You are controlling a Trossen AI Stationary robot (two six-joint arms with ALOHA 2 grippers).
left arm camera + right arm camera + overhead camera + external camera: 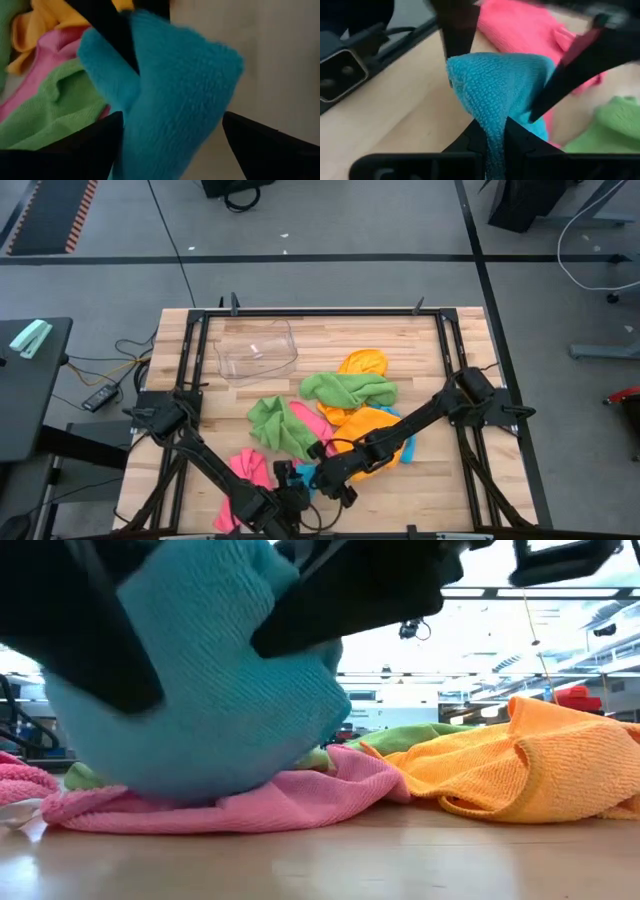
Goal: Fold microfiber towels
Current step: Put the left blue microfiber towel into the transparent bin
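None folded: right gripper (pixel 492 132) clamps blue towel (pixel 505 85), left gripper (pixel 170 145) spread; heap (pixel 340 405) mid-frame untouched.

Overhead, table-level, two close wrist views

Robotics lab or workshop; wooden desk (pixel 330 330) framed by a black metal rig (pixel 320 311); grey floor (pixel 330 220) with hazard-striped mat (pixel 50 215) and loose cables (pixel 110 370); low view shows open hall, ceiling strip lights (pixel 560 592).
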